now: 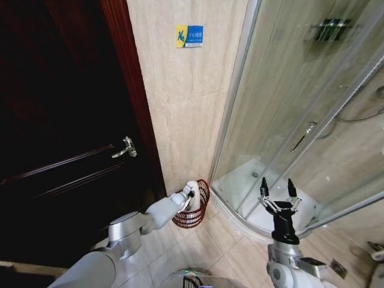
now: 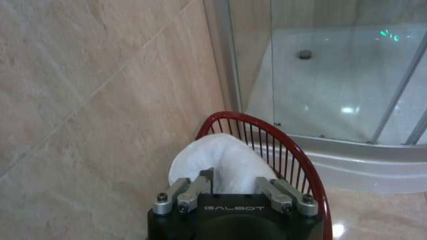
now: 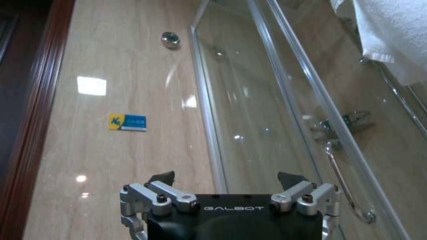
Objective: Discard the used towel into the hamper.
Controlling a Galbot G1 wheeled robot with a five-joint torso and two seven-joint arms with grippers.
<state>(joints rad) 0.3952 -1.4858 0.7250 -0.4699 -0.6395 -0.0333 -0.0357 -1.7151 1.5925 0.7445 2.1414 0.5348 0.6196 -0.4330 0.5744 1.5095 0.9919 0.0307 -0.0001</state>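
The hamper [image 1: 193, 204] stood on the tiled floor against the beige wall, between the dark door [image 1: 60, 132] and the glass shower enclosure [image 1: 312, 120]. The left gripper [image 1: 189, 193] hung over the hamper's rim, its fingers opening around the white towel [image 2: 220, 161], which bulged above the hamper's opening. Well to the hamper's right, the right gripper [image 1: 279, 195] pointed upward before the shower enclosure, its fingers spread wide around nothing.

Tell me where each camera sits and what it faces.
Head view: high, looking down at the dark red-brown round wire hamper; both arms show, left gripper at its rim, right gripper raised, fingers open.
Left wrist view: behind the left gripper, opening around the white towel over the hamper.
Right wrist view: behind the right gripper, facing the glass shower enclosure.
Head and left wrist share hamper and towel.
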